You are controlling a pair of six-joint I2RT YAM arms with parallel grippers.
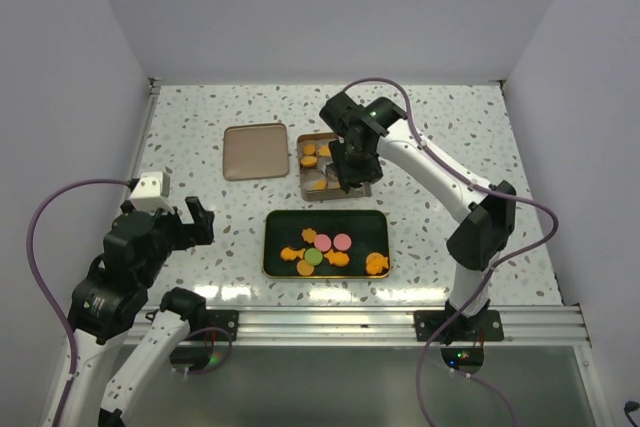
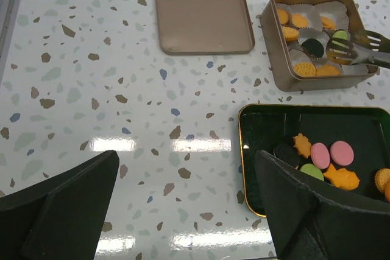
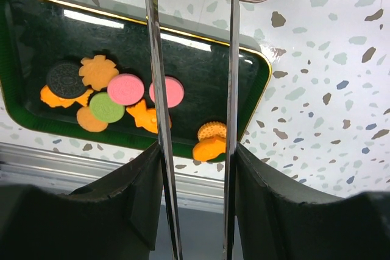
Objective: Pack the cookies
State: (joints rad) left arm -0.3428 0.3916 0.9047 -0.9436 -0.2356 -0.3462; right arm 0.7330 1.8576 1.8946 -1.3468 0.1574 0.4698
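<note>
Several cookies (image 1: pixel 325 247), orange, pink and green with one dark round, lie on a dark green tray (image 1: pixel 270 243). More cookies sit in white paper cups in a gold tin (image 2: pixel 274 59). My right gripper (image 1: pixel 350 172) is shut on metal tongs (image 3: pixel 155 59) and holds them over the tin. In the left wrist view the tongs (image 2: pixel 359 50) have their tips by a green round cookie (image 2: pixel 341 36) in the tin; I cannot tell whether they grip it. My left gripper (image 1: pixel 190 222) is open and empty, left of the tray.
The tin's flat lid (image 1: pixel 254 151) lies left of the tin, open side up. The tray (image 2: pixel 244 150) sits just in front of the tin. A metal rail (image 1: pixel 380 322) runs along the near table edge. White walls enclose the table.
</note>
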